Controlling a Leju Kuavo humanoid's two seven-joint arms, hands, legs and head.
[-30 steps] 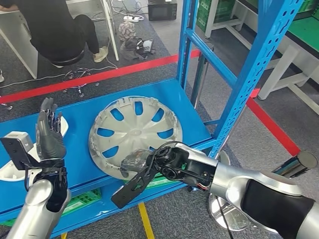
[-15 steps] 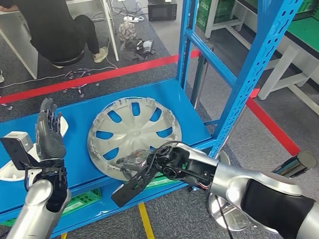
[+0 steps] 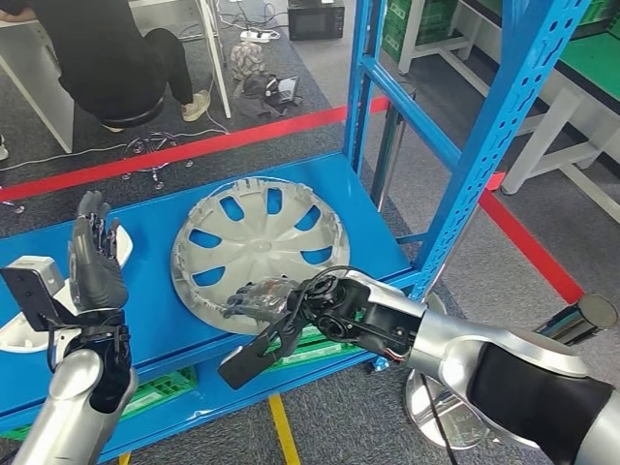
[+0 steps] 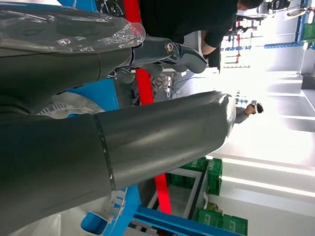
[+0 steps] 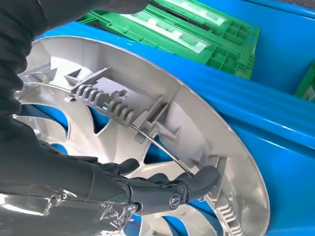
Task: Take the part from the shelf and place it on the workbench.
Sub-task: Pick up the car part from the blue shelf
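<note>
Two robot hands show in the head view. The right robot hand [image 3: 258,298] reaches across the front of the blue shelf [image 3: 157,291] and rests on the near part of the silver hubcap [image 3: 256,247]; in the right wrist view its dark fingers [image 5: 193,182] lie extended over the ribbed inner side, against the wire ring and plastic clips, so this robot hand is not closed on the hubcap [image 5: 156,128]. The hubcap lies flat on the blue surface, roughly in the middle of the shelf.

The left robot hand [image 3: 93,260] is raised upright over the left part of the shelf, palm toward the hubcap, fingers held apart and touching nothing. In the left wrist view the thumb and a darker finger stand separated with nothing between them. Just beside this hand, on the shelf's left end, lies a white part [image 3: 22,329], partly hidden by the wrist.

Under the shelf deck a green crate [image 5: 193,34] sits on the lower level. Blue perforated uprights [image 3: 497,126] rise at the right. Beyond the shelf, red tape [image 3: 219,143] runs across the grey floor, and a person in dark clothes [image 3: 109,58] sits on a stool at a white table.
</note>
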